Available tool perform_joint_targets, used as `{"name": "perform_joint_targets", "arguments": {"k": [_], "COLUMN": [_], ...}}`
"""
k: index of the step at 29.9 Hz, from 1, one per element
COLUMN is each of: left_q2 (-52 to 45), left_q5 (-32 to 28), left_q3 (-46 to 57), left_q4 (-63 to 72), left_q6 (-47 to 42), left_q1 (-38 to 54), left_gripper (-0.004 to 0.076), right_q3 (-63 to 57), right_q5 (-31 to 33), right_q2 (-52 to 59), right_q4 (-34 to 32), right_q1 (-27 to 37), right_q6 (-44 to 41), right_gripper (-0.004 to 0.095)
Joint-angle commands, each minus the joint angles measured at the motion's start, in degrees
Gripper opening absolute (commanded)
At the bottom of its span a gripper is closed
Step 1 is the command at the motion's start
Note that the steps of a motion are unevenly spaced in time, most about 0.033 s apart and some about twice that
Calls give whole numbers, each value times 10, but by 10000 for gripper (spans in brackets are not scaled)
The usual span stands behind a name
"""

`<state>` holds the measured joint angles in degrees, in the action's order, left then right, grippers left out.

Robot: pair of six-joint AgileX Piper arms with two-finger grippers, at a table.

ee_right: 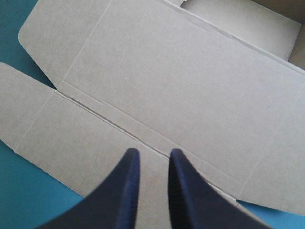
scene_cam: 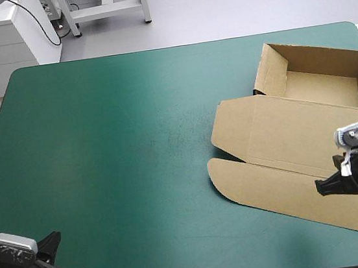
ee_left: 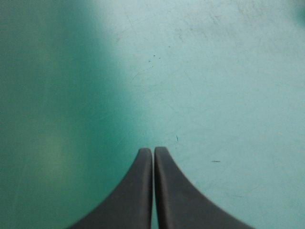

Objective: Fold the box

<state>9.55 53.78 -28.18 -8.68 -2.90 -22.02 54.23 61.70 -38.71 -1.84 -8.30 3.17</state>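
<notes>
Looking at the brown box [scene_cam: 285,144] parked on the right half of the teal-green surface [scene_cam: 123,154], well clear of the left edge. Already shaped into an open tray up by the far right corner, walls standing, with the lid laid out flat toward the near edge and ending in a long flap with a rounded corner. Also spotting a side tab on the lid's end nearer the middle of the surface, lying flat too. Got the right pincer [scene_cam: 322,186] over the near right part of that lid, close to the right edge. From its own wrist view, black fingers [ee_right: 126,191] a little apart with bare board showing in the gap, aimed across the crease between lid and flap. Not touching the board but well above it. Got the left pincer [scene_cam: 62,259] way off by the near left corner, nowhere near the box, fingers [ee_left: 138,191] pressed together into one pointed arch over bare surface.
</notes>
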Motion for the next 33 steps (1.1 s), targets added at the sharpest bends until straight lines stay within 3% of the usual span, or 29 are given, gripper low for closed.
{"name": "perform_joint_targets", "arguments": {"k": [1,14,25,33], "left_q2": [-15,-67,-70,-70], "left_q5": [-33,-11,-11,-10], "left_q3": [-13,-13,-13,-13], "left_q4": [16,20,22,22], "left_q6": [-4,-1,1,1], "left_q1": [-2,-2,-2,-2], "left_gripper": [-8,-8,-8,-8], "right_q3": [-39,-194,-245,-265], "right_q5": [-60,-183,-182,-175], "right_q2": [48,253,383,409], "right_q4": [-3,-3,-1,28], "right_q1": [-2,-2,-2,-2], "right_q6": [-16,1,9,9], "right_gripper": [-15,-21,-21,-21]}}
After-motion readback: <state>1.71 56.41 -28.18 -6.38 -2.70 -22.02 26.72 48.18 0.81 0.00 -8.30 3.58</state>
